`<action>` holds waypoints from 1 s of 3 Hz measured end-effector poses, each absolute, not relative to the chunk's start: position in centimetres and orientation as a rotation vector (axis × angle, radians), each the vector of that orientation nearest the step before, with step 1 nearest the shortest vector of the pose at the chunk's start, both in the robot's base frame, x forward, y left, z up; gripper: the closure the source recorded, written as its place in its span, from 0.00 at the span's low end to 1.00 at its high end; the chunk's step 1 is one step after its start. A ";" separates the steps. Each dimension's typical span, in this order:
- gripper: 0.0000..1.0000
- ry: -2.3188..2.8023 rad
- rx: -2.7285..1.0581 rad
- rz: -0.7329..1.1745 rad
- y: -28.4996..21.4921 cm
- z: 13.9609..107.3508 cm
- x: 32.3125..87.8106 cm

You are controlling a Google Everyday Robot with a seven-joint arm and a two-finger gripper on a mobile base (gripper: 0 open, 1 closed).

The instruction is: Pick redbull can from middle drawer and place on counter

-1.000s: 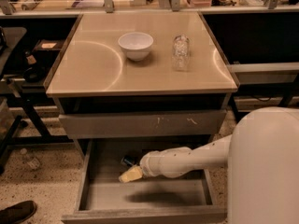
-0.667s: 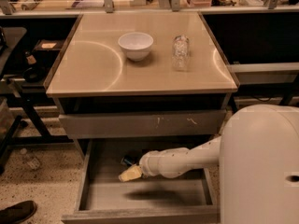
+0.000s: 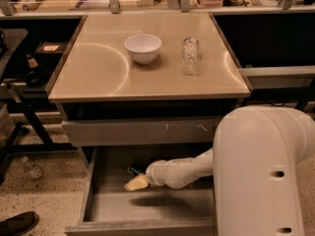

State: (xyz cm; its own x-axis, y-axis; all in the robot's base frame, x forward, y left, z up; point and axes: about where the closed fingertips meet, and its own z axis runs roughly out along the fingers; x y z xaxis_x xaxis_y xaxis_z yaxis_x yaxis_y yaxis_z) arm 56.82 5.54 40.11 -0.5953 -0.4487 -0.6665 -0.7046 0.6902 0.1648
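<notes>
The middle drawer [image 3: 147, 205] stands pulled open under the counter [image 3: 98, 77], showing its smooth grey floor. My arm reaches into it from the right. The gripper [image 3: 137, 182] is low inside the drawer, left of centre, pointing left. A small dark object [image 3: 134, 170] lies just behind the gripper near the drawer's back. It may be the redbull can, but it is mostly hidden and I cannot tell whether the gripper touches it.
A white bowl [image 3: 142, 47] and a clear bottle [image 3: 190, 55] stand on the counter. A shut drawer front with white scuff marks [image 3: 142, 131] sits above the open drawer. My white arm housing [image 3: 261, 171] fills the lower right. A shoe [image 3: 17, 223] is on the floor at left.
The big white arm housing at the right has shifted slightly to the left. The gripper stays at about the same place inside the drawer.
</notes>
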 end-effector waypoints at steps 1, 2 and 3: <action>0.00 2.310 -0.867 0.554 5.6 39.0 57.0; 0.00 2.320 -0.854 0.550 5.6 38.2 57.1; 0.00 2.333 -0.847 0.554 5.5 37.4 57.1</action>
State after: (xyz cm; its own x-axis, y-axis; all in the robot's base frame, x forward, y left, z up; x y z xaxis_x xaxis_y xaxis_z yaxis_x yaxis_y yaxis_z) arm 57.06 5.52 37.36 -0.6236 -0.4350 -0.6495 -0.6805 0.7110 0.1771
